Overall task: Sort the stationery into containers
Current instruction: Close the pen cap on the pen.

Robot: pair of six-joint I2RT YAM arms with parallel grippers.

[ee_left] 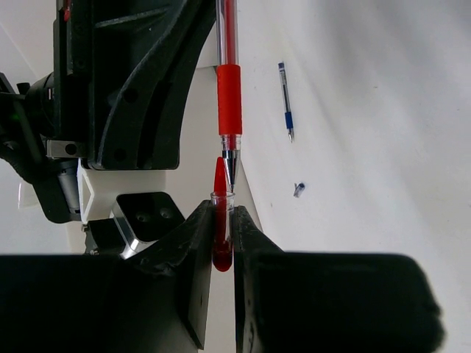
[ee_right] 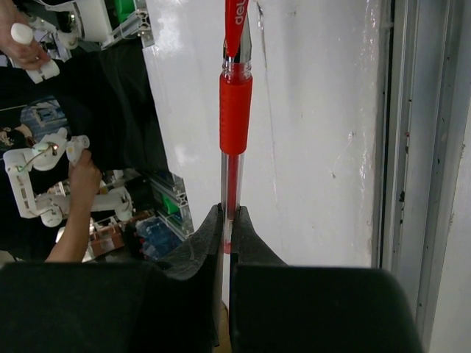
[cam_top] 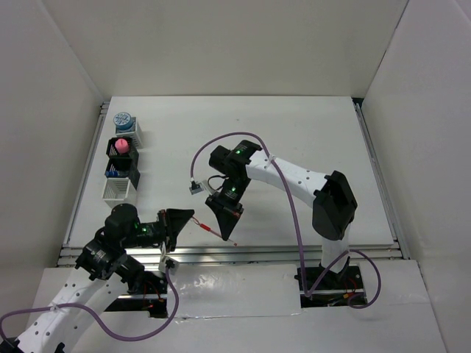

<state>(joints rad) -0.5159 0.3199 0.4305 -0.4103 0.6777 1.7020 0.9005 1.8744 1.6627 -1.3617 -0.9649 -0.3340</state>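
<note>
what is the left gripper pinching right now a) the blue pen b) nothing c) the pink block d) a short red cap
d: in the left wrist view the left gripper is closed on the short red cap, with the tip of the red pen close beside it

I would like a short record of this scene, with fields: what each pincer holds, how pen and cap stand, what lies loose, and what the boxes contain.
left pincer: shut on red cap
right pincer: shut on red pen
pen and cap: pen tip meets the cap's open end; seated or not, cannot tell
lying loose: blue pen
boxes: row of four on the left; round tin in the farthest, pink block in the next, nearest looks empty
</note>
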